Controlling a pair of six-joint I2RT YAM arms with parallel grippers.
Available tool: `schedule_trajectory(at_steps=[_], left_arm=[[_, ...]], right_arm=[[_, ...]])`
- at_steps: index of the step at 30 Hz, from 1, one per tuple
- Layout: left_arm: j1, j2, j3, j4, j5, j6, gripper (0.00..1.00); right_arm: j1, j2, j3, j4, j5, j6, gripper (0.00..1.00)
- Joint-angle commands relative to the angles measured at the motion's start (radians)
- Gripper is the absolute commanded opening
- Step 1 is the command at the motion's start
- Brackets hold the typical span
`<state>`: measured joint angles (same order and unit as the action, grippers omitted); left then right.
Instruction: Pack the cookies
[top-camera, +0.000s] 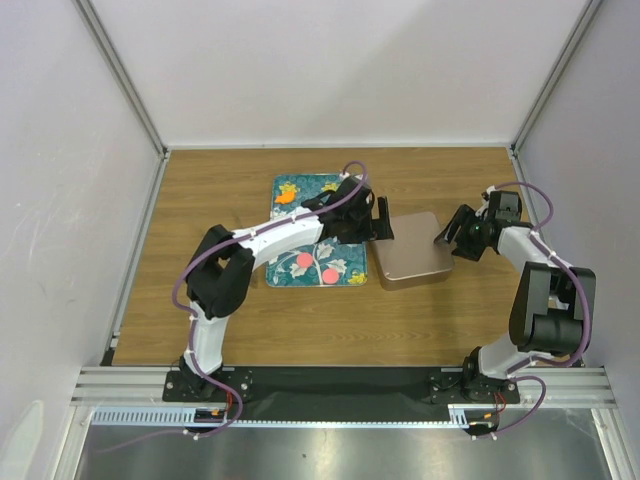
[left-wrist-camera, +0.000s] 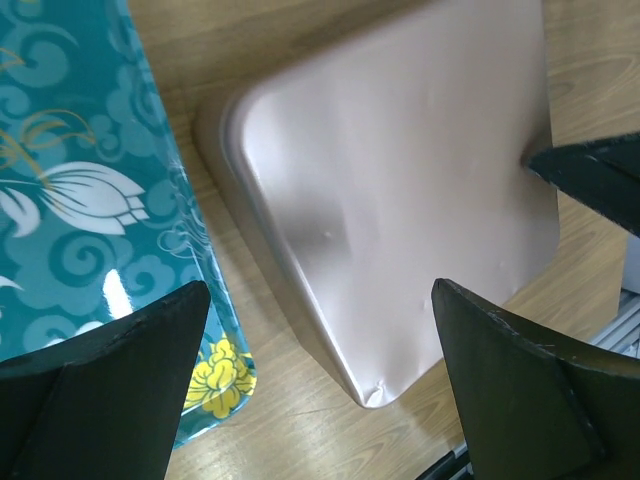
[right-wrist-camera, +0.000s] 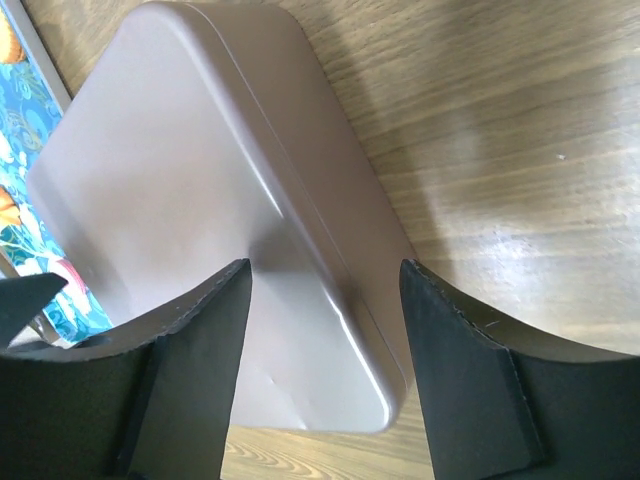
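Observation:
The square metal tin (top-camera: 410, 250) stands closed with its rose-coloured lid on, right of the teal tray (top-camera: 290, 225). An orange cookie (top-camera: 287, 196) and two pink cookies (top-camera: 304, 259) lie on the tray; my left arm hides the rest of the tray. My left gripper (top-camera: 378, 222) is open and empty over the tin's left edge. In the left wrist view the left gripper (left-wrist-camera: 320, 300) spans the tin's corner (left-wrist-camera: 400, 180) and the tray's rim (left-wrist-camera: 200, 300). My right gripper (top-camera: 447, 236) is open and empty at the tin's right edge, straddling it in the right wrist view (right-wrist-camera: 325, 270).
Both sit on a wooden table (top-camera: 450, 180) enclosed by white walls at the left, back and right. The tray's edge shows at the left of the right wrist view (right-wrist-camera: 20, 120). A right fingertip (left-wrist-camera: 590, 175) shows in the left wrist view.

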<state>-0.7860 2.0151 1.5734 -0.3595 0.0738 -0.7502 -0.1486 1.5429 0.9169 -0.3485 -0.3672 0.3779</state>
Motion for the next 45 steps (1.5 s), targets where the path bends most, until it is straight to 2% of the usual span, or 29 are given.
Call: schedule_trajectory(at_steps=[1,12,21,26,27,28,31,39,45], left_arm=[[0.025,-0.055,0.040,-0.006,-0.002,0.023,1.00],[0.062,0.031,0.132,-0.064,0.001,0.035,0.99],[0.062,-0.102,0.034,-0.062,-0.005,0.074,0.99],[0.059,-0.318,-0.111,-0.062,-0.009,0.089,0.99],[0.059,-0.350,-0.130,-0.074,-0.014,0.098,0.99],[0.059,-0.389,-0.148,-0.087,-0.019,0.104,0.99],[0.060,-0.534,-0.213,-0.131,-0.055,0.144,0.99],[0.064,-0.950,-0.412,-0.259,-0.235,0.304,1.00],[0.090,-1.127,-0.544,-0.283,-0.316,0.360,1.00]], right_arm=[[-0.008,-0.066,0.046,-0.033,0.027,-0.024,0.67],[-0.005,-0.079,0.088,-0.023,0.007,-0.004,0.70],[0.032,-0.272,0.053,-0.035,0.021,0.019,0.73],[0.037,-0.461,0.016,-0.001,-0.009,0.058,0.81],[0.040,-0.492,0.005,0.003,-0.009,0.064,0.84],[0.043,-0.516,0.005,0.005,-0.004,0.073,0.91],[0.049,-0.592,0.014,-0.013,-0.009,0.073,1.00],[0.090,-0.711,0.023,-0.047,0.036,0.093,1.00],[0.115,-0.730,0.049,-0.079,0.057,0.079,1.00]])
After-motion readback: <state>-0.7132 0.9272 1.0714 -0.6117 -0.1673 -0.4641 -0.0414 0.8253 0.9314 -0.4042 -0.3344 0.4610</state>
